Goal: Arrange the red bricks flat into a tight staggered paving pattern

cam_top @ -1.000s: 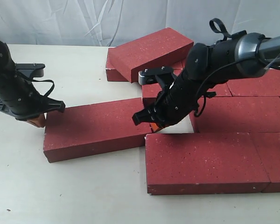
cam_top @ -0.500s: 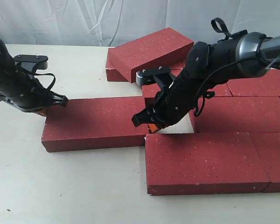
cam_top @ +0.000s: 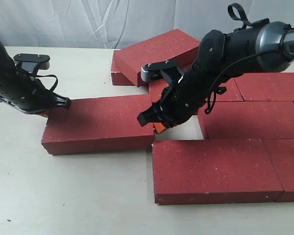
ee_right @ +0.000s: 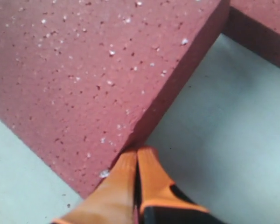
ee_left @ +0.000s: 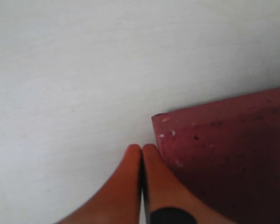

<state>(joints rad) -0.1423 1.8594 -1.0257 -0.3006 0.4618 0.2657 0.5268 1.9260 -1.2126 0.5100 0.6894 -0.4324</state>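
bracketing one red brick, both jaws closed

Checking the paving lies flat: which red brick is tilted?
The rear-centre brick, slanted with one edge raised; the others lie flat, except the loose brick, its right end raised.

We count at least seven dark red bricks, rough and flecked with pale specks, their sides darker. The loose brick is held between the grippers at the left, its right end raised, slightly skewed. Its right end is just beside the front brick; we cannot tell whether they touch. The front brick lies flat, butted against the corner brick on its right. Behind them the middle brick lies flat, with the rear brick tight behind it. The tilted brick leans at the back, propped on a partly hidden brick.
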